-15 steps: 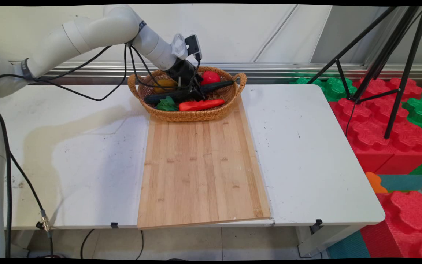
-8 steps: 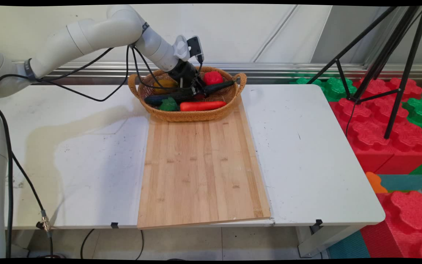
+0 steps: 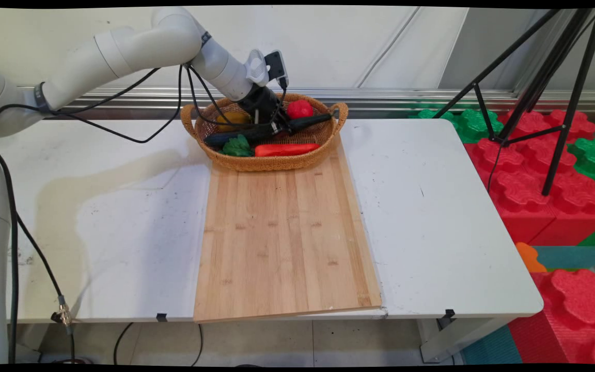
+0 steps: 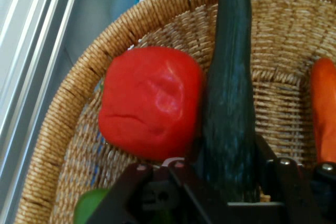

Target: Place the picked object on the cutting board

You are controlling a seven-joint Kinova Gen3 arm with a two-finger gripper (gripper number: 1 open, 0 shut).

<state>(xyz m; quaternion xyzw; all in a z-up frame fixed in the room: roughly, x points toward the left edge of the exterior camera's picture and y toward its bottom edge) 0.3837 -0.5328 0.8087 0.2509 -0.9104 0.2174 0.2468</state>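
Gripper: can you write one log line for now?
gripper: shut on cucumber | in basket | beside red pepper

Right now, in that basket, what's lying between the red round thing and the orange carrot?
The long dark green cucumber lies between the red pepper and the carrot, seen in the hand view; the gripper grips it.

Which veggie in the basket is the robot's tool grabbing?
The long dark green cucumber. The tool is shut on it; the red pepper and the orange carrot just lie beside it.
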